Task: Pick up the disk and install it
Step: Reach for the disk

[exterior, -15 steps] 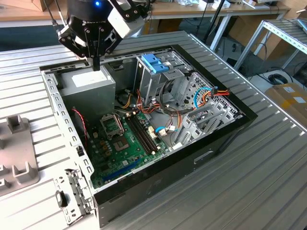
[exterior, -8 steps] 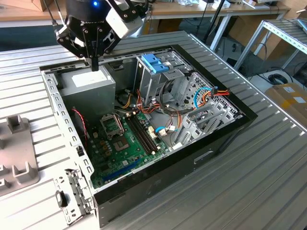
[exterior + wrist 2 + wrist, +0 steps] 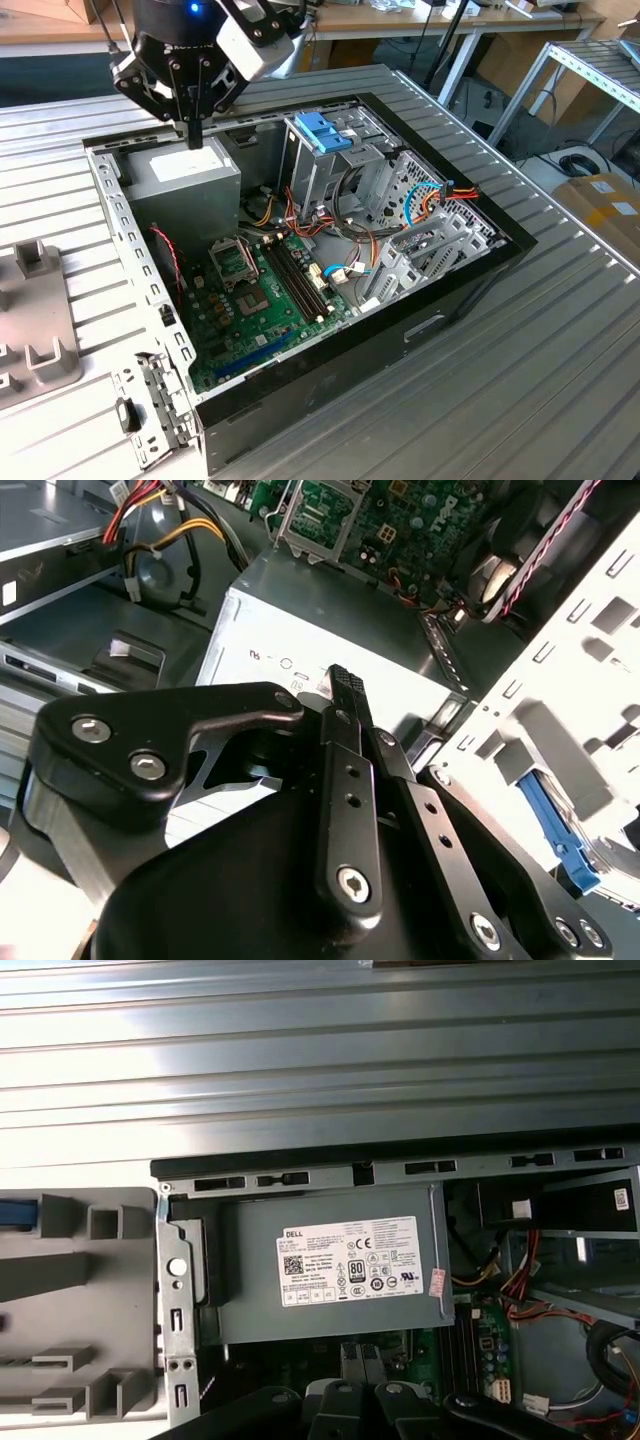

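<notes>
My gripper point(image 3: 190, 138) hangs just above the grey power supply box point(image 3: 185, 180) at the back left corner of the open computer case point(image 3: 440, 290). Its fingers meet in one black tip point(image 3: 340, 676) and hold nothing. The disk's metal body is partly in view. A light blue plastic bracket point(image 3: 322, 132) stands up from the drive cage point(image 3: 330, 175) in the middle of the case; I cannot tell whether a drive sits under it. Another blue piece point(image 3: 15, 1212) lies in the grey fixture point(image 3: 80, 1290) outside the case wall, and also shows past the perforated wall point(image 3: 555, 835).
The case lies on a slatted metal table point(image 3: 520, 390), with its motherboard point(image 3: 260, 300) and bundles of red and orange cables point(image 3: 440, 195) exposed. A loose metal bracket point(image 3: 150, 405) rests near the case's front left corner. Workbenches and a rack point(image 3: 590, 70) stand behind.
</notes>
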Controlling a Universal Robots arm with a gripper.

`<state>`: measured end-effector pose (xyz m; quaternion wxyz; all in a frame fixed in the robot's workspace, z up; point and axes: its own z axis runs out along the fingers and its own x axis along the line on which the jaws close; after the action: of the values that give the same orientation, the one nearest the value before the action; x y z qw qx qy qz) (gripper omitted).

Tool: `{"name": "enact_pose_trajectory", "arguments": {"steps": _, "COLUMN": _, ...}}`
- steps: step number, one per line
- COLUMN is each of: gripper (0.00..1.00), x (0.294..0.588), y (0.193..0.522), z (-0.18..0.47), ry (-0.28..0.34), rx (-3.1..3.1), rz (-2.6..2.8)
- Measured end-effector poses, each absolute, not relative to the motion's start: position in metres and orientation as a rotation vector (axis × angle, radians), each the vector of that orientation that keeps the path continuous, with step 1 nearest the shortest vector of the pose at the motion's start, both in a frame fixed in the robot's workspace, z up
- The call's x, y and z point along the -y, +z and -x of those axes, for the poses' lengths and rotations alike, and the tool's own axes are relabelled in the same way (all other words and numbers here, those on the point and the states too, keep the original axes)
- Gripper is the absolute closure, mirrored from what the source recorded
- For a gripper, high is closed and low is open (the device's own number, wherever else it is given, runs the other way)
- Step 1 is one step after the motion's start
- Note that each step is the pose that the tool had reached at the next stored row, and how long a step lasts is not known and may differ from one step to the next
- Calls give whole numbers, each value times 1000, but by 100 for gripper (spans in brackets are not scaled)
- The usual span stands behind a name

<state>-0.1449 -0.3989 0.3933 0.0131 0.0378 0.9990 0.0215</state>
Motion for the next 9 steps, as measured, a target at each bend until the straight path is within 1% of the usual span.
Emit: {"name": "enact_pose_trajectory", "arguments": {"steps": 9, "gripper": 90, "x": 399, "y": 393, "z": 149, "ry": 67, "rx": -3112, "rz": -118}}
